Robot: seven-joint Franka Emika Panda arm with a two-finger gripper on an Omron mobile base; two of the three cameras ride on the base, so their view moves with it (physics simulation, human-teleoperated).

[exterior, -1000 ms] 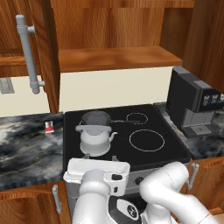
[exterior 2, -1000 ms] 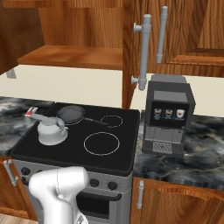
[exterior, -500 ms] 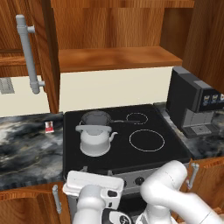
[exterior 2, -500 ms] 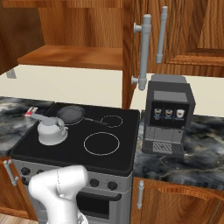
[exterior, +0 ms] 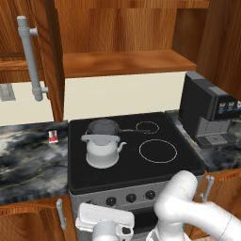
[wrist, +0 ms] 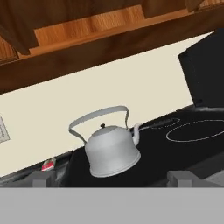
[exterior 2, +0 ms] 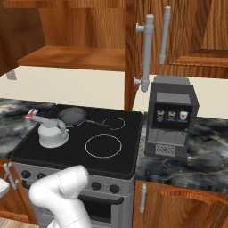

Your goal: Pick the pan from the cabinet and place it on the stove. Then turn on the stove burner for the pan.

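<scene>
Presently: round dark grey pan (exterior: pixel 103 126), thin straight handle, on glossy black glass stove (exterior: pixel 155 169); domed white kettle (exterior: pixel 101 151) just in front. End effector (wrist: pixel 112 178) fingers apart, empty.

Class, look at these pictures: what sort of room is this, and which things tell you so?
A kitchen, a rendered one. The signs: a black stove with a kettle and pan on it, a coffee machine on the marble counter, and wooden cabinets above.
</scene>
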